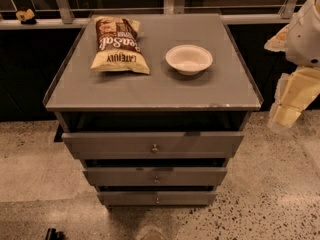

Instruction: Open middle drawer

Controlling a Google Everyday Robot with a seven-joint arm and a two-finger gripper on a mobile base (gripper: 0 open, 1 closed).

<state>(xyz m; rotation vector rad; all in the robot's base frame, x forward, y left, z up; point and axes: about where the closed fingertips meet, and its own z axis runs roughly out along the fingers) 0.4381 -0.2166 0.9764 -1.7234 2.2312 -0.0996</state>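
Note:
A grey cabinet (65,96) stands in the middle of the camera view with three flat drawer fronts stacked below its top. The middle drawer (120,176) is the mid-sized front, with a small round metal knob (156,179). The widest front (110,144) is above it and the narrowest (125,198) below. A dark gap shows above each front. My gripper (286,115), cream-coloured on a white arm (305,34), hangs at the right edge of the view. It is beside the cabinet's right corner and apart from all the drawers.
A brown and yellow chip bag (119,44) and a white bowl (189,59) lie on the cabinet top. A railing (62,4) and dark panels run behind. Speckled floor (270,204) surrounds the cabinet. A small dark object (52,233) sits at the bottom left.

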